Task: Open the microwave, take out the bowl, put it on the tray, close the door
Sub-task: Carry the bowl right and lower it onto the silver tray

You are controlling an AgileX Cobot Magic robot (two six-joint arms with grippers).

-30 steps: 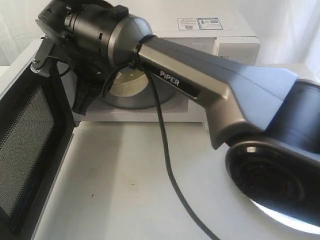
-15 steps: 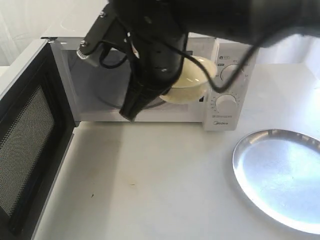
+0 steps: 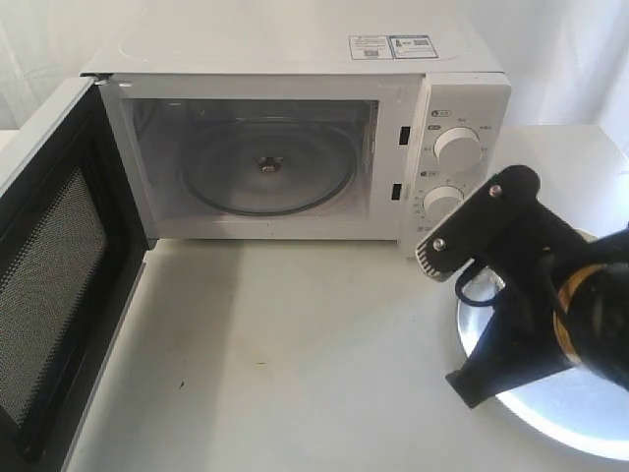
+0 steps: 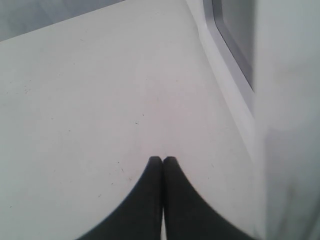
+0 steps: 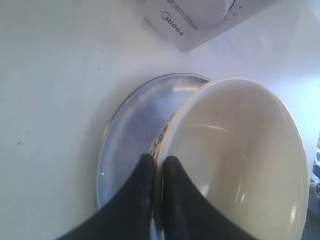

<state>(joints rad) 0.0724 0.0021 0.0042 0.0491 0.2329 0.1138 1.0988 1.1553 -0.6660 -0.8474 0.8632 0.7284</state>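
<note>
The bowl (image 5: pixel 240 160) is gripped by its rim in the right gripper (image 5: pixel 159 162), over the tray (image 5: pixel 132 135), right of the microwave (image 3: pixel 295 59); the door (image 3: pixel 59 265) is swung open at the left. The left gripper (image 4: pixel 162 161) is closed on nothing, over the table (image 4: pixel 75 100).

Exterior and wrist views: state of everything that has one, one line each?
door: open, swung wide.
microwave: cavity holds only the glass turntable.
bowl: out of the microwave, held by its rim over the tray.
tray: bowl above it; touching or not, cannot tell.
right gripper: jaws shut on the bowl's rim.
left gripper: jaws shut, empty.
</note>
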